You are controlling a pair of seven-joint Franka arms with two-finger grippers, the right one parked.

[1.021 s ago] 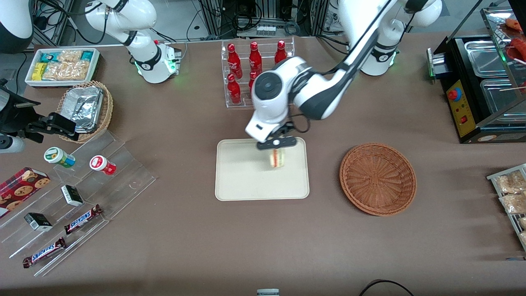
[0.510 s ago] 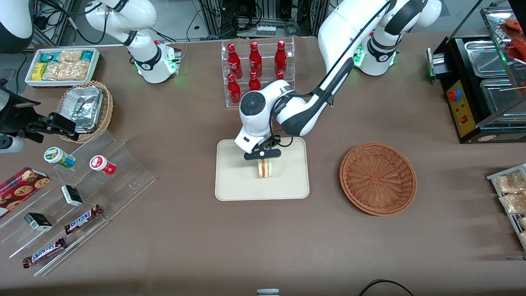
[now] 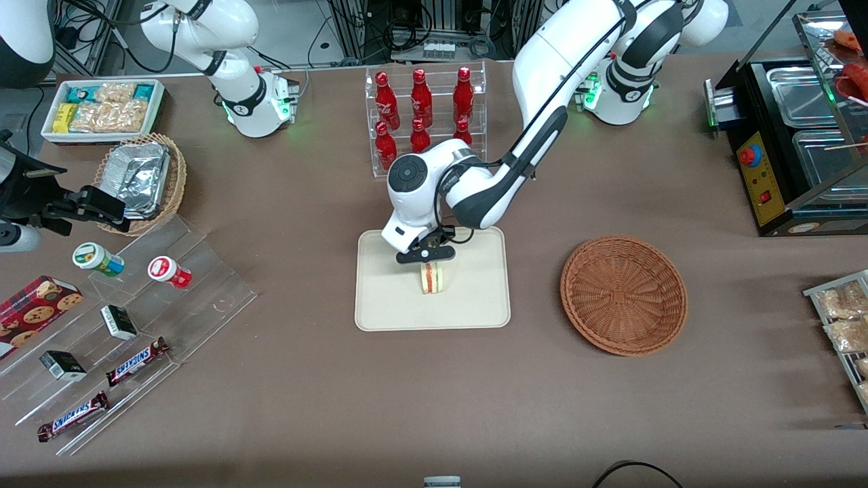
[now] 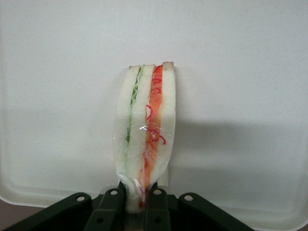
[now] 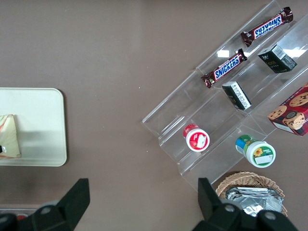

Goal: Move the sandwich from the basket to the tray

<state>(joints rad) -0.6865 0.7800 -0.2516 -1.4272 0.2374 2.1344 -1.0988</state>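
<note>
Sandwich brought over the tray, still gripped on edge by the claw.

The sandwich [image 3: 432, 278] is held clenched in the claw [image 3: 426, 260] by its crust end, seen in the wrist view [image 4: 144, 139] standing on edge over the tray [image 3: 386, 305], a little toward 12 o'clock of the tray's middle. Whether its lower edge is already touching the tray cannot be told. The basket [image 3: 624, 295] lies empty at about 3 o'clock of the tray on the surface. From here, the likeliest fault is judged to be a topple: released on its narrow edge, the wrapped wedge could fall onto a face. The plastic wrap might also be caught on a finger [image 4: 111, 204] and the sandwich dragged up as the claw is lifted.
</note>
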